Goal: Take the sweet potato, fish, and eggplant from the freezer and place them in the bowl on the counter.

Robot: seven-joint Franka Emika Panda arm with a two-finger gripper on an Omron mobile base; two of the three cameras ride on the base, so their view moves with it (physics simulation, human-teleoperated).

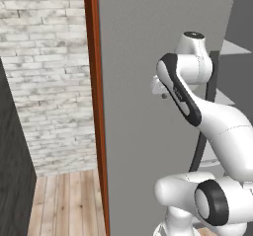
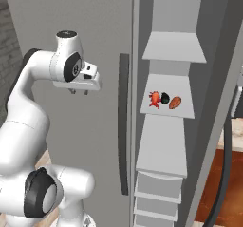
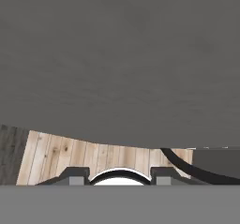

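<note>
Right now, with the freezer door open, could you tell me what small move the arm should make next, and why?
Probably swing the tool rightward toward the open freezer. It hangs empty in front of the closed grey door, left of the black handle, while the three foods sit close together on a white shelf inside.

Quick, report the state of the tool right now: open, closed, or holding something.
Tool: open and empty, its two small dark finger tips set wide apart, pointing down in front of the tall grey freezer door.
</note>
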